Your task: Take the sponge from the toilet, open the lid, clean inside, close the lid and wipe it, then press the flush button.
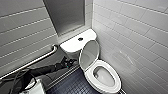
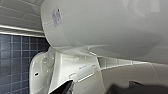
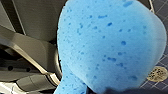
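progress: sponge pickup and lid opening look done; bowl clean, close, wipe, flush remain | sponge (image 3: 110,47) clamped in right end effector (image 3: 117,91) | lid (image 1: 89,53) raised, 11 o'clock of toilet (image 1: 113,86) | left end effector (image 1: 68,62) at lid's 9 o'clock, fully open

1 toilet (image 1: 106,76), 1 lid (image 1: 89,53), 1 flush btn (image 1: 80,39), 1 sponge (image 3: 107,47)

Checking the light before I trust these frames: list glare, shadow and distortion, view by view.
Head view: the wide lens bows the tile lines, a pale sheen lies on the right wall, and the raised lid is shaded grey. Left wrist view: the toilet is washed near-white, with soft shadow under its tank. Right wrist view: the sponge is evenly lit, with no glare.
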Tool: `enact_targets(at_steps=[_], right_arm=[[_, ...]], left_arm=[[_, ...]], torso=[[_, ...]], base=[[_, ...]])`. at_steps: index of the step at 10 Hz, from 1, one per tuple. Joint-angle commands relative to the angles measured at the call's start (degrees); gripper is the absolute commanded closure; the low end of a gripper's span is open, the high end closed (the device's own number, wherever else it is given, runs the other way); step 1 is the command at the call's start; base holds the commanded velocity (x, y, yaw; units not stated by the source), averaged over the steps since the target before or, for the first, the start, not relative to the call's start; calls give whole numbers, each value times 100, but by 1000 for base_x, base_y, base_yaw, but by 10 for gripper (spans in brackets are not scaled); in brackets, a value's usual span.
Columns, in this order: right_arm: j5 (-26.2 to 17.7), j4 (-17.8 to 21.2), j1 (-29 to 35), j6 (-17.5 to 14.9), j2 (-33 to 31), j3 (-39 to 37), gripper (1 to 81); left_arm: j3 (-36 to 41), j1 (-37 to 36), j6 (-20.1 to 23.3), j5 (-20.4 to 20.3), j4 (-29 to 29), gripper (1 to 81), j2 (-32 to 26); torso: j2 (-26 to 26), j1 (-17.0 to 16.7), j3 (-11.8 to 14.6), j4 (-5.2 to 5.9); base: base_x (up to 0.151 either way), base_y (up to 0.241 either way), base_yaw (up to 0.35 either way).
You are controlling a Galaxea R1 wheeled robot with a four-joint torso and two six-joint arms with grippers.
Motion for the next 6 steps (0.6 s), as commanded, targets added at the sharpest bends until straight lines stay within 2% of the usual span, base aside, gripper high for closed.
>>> enact_targets(at_steps=[1,3,6], right_arm=[[-437,-69,-168,-18,10,31,811],[-463,-77,-142,-18,36,49,811],[-480,-51,-141,52,27,6,811]], left_arm=[[134,-723,-45,270,17,10,218],[608,-697,-19,472,44,10,193],[1548,-267,42,691,61,10,-237]], torso=[[0,0,0,0],[0,0,0,0],[0,0,-2,0]], base=[[0,0,0],[0,0,0],[0,0,0]])
